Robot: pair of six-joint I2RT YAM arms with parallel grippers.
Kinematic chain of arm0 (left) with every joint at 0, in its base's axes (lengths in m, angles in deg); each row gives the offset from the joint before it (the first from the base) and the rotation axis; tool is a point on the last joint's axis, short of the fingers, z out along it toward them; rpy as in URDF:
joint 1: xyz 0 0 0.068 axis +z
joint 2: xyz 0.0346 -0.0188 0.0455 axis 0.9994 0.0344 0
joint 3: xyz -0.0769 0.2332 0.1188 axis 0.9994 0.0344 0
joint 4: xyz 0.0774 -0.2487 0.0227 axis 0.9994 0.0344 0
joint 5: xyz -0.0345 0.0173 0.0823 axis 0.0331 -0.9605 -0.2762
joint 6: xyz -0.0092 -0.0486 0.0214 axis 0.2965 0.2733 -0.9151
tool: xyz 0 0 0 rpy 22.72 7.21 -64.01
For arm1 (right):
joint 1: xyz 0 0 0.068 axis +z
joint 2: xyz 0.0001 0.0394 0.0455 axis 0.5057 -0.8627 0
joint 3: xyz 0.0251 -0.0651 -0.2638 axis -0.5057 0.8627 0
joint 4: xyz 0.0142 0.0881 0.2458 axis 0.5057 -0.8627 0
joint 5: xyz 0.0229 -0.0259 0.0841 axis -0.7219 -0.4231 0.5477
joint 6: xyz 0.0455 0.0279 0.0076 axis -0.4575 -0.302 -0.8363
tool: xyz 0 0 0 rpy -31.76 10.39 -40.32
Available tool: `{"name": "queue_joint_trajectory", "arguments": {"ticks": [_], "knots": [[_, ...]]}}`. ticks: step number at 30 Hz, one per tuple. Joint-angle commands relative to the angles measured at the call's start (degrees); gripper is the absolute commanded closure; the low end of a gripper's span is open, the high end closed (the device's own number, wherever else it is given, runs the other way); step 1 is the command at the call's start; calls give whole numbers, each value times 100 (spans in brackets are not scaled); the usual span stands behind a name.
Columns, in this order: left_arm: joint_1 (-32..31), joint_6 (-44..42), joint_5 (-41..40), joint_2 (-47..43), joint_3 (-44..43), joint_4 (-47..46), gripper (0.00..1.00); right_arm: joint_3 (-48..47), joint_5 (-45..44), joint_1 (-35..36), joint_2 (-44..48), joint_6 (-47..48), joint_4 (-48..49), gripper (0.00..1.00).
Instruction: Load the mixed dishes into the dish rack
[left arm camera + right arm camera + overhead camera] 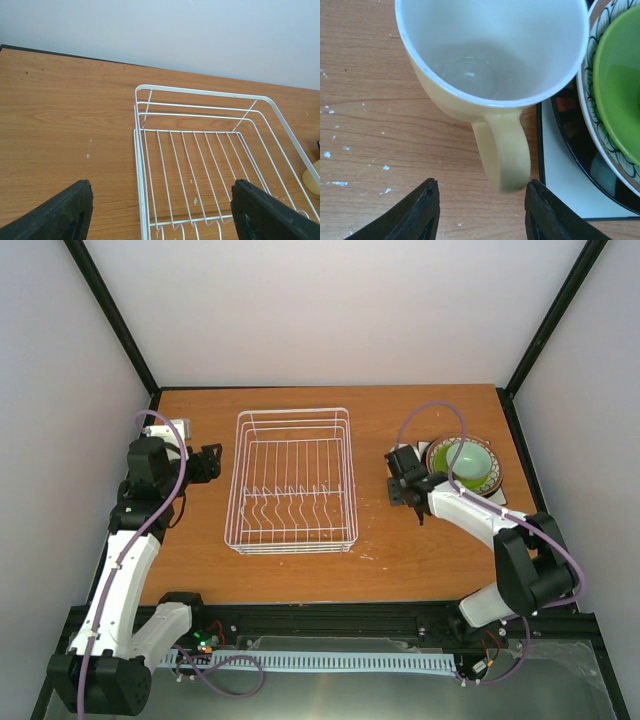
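**Loading is barely beginning: the dish rack [293, 412] is standing empty.**

All six dishes are waiting to the right of the dish rack. One yellow cup [495, 55] is sitting nearest it. Beyond the cup, piled from the bottom up, are one square white plate [560, 170], one dark-rimmed cream plate [575, 135], one petal-patterned red-rimmed plate [600, 45], one small lime-green plate [620, 85] and one pale mint bowl [473, 462]. The right gripper [482, 184] is hovering at the cup, jaws spread either side of its handle [504, 150], pinching nothing. The left gripper [208, 462] is hanging left of the rack, jaws wide and holding nothing.
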Motion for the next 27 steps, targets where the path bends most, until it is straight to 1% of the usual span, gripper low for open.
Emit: {"name": "queue_joint_trajectory", "arguments": {"ticks": [1, 10, 13, 16, 20, 22, 27], "knots": [[18, -191, -121, -18, -18, -170, 23, -195, 116, -128, -238, 138, 209, 52], [18, -264, -186, -14, 34, -210, 24, -318, 111, -254, -592, 249, 399, 55], [18, -277, -195, -6, 52, -233, 23, -337, 117, -268, -685, 290, 477, 59], [18, -283, -208, -5, 62, -228, 23, -382, 130, -285, -770, 331, 504, 68], [18, -292, -229, 4, 60, -227, 23, -415, 180, -298, -854, 372, 513, 86], [18, -293, -231, 4, 61, -229, 24, -410, 181, -301, -874, 379, 529, 96], [18, -297, -194, 4, 71, -244, 23, -408, 171, -300, -808, 365, 538, 97]]}}
